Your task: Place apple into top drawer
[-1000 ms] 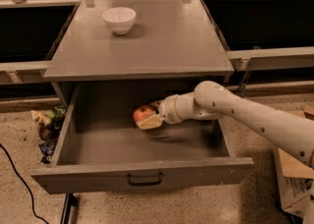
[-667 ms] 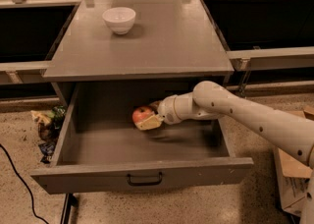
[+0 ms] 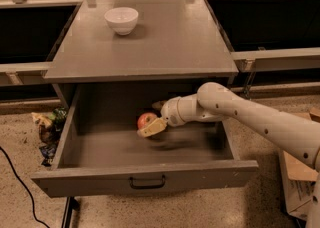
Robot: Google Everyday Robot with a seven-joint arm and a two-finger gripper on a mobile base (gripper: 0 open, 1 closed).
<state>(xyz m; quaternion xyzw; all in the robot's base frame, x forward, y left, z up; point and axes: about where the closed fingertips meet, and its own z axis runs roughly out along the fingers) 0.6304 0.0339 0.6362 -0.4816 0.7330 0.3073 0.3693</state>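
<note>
Red apple (image 3: 145,120) just released by gripper (image 3: 149,119), inside open drawer (image 3: 200,173), near its middle, seemingly not yet touching the bottom. Let go from here, may drop, bounce, roll to far side; safer lowered first.

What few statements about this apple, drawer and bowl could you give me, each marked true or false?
1. The top drawer is pulled open. True.
2. The apple lies in the white bowl. False: the end effector has just released it inside the drawer.
3. The white bowl stands on the cabinet top. True.
4. The end effector hovers over the cabinet top. False: it reaches into the drawer, below that top.
</note>
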